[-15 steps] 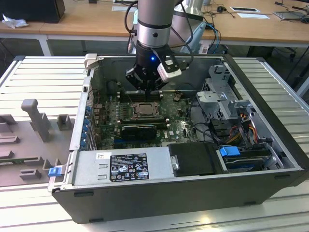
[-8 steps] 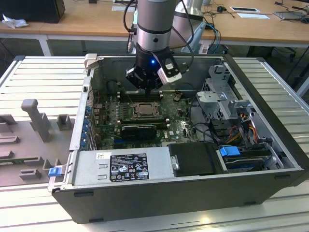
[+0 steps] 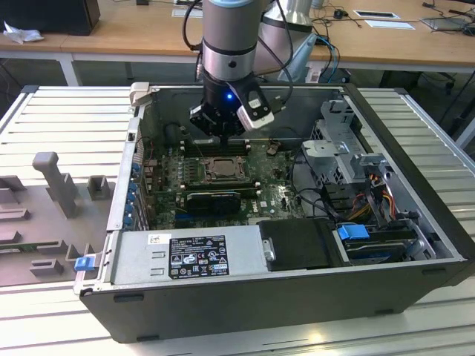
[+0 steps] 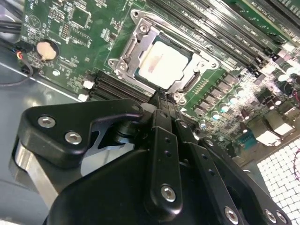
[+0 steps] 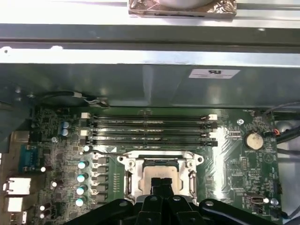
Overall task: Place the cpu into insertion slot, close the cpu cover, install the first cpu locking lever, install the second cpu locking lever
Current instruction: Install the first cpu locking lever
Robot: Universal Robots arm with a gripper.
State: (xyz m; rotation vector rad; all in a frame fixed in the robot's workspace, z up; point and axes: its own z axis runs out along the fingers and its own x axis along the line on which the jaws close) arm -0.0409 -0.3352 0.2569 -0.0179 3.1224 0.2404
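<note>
Hovering just above the insertion slot [image 4: 186,83] with the gripper [image 4: 161,101] pinched closed on nothing — cpu [image 4: 161,65] seated inside, cpu cover [image 4: 136,47] lying flat around it. Likely light, stiff, slick-topped, fragile underneath — best taken by opposite edges, never by the contact face.

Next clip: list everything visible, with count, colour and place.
table: one, silvery, slatted, under everything
case: one, dark grey, open, on table
board: one, green, inside case
cpu: one, pale silver, mid-board
cover: one, silvery, down around cpu
memory slots: eight, black, beside cpu
battery: one, silver, on board
power supply: one, grey, case's near edge
fixtures: several, grey, exterior view's left
arm: one, grey, above case
claw: one, black, shut, tip by cover's edge
</note>
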